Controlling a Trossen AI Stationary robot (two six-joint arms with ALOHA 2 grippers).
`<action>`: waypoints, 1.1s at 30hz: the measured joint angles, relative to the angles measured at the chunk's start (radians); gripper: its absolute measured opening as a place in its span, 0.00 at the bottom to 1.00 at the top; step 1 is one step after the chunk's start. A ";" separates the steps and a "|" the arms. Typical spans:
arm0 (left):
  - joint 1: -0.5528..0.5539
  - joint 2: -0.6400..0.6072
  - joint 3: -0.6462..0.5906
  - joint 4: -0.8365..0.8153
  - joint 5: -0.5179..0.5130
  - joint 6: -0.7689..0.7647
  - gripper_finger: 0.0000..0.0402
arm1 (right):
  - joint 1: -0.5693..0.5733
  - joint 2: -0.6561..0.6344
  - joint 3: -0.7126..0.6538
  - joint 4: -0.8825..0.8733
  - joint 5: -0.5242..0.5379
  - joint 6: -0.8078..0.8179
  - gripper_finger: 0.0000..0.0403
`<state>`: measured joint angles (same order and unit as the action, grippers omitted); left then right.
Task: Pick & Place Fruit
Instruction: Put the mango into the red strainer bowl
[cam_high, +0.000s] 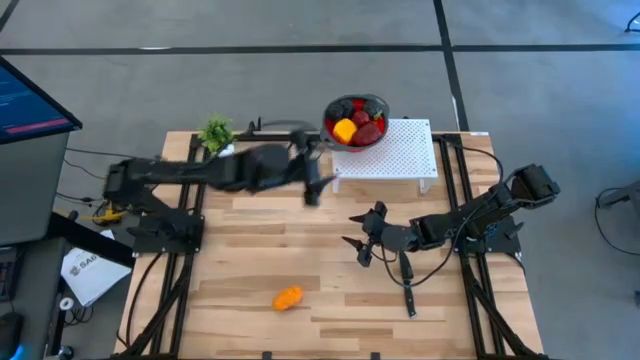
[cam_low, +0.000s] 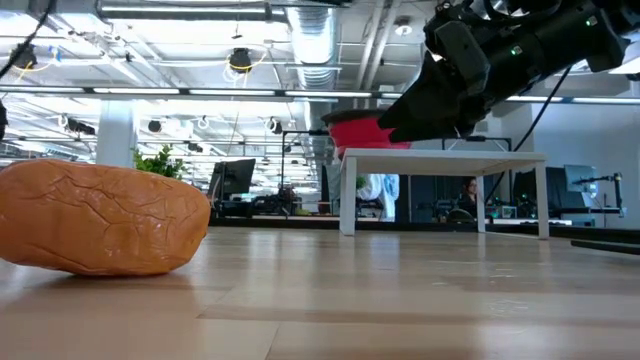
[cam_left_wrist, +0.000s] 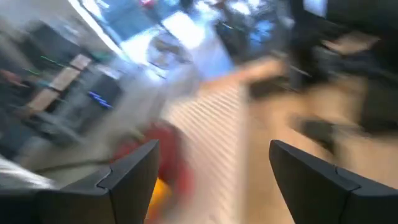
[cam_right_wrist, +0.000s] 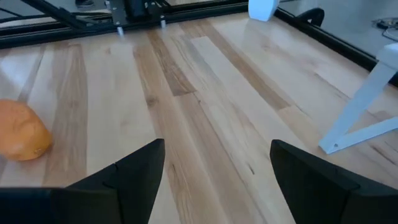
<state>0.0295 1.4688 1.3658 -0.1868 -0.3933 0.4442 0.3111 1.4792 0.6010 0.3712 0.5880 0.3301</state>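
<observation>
On the white perforated stand (cam_high: 400, 150), red bowl (cam_high: 356, 121) holds most of the fruit (cam_high: 355, 124). One orange piece (cam_high: 288, 298) lies alone near the table's front edge. Left gripper (cam_high: 312, 182) beside the bowl, fingers spread, empty. Right gripper (cam_high: 361, 240) mid-table, fingers apart, empty.

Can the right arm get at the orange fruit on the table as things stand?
Probably yes. The right tool is open and empty, and only bare table lies between it and the orange fruit. The left tool is off near the bowl, so it should not interfere.
</observation>
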 joint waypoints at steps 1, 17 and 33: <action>-0.034 -0.042 -0.056 -0.021 0.001 -0.037 0.74 | 0.000 0.000 0.000 0.008 0.000 -0.009 0.71; -0.687 -0.295 -0.865 0.374 -0.074 -0.801 0.74 | -0.018 0.000 0.000 0.089 -0.003 -0.050 0.71; -0.793 0.188 -0.686 0.516 -0.316 -1.070 0.74 | -0.026 0.000 0.000 0.078 -0.004 -0.057 0.71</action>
<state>-0.7638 1.6563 0.6800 0.3287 -0.7097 -0.6258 0.2848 1.4796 0.6006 0.4489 0.5838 0.2730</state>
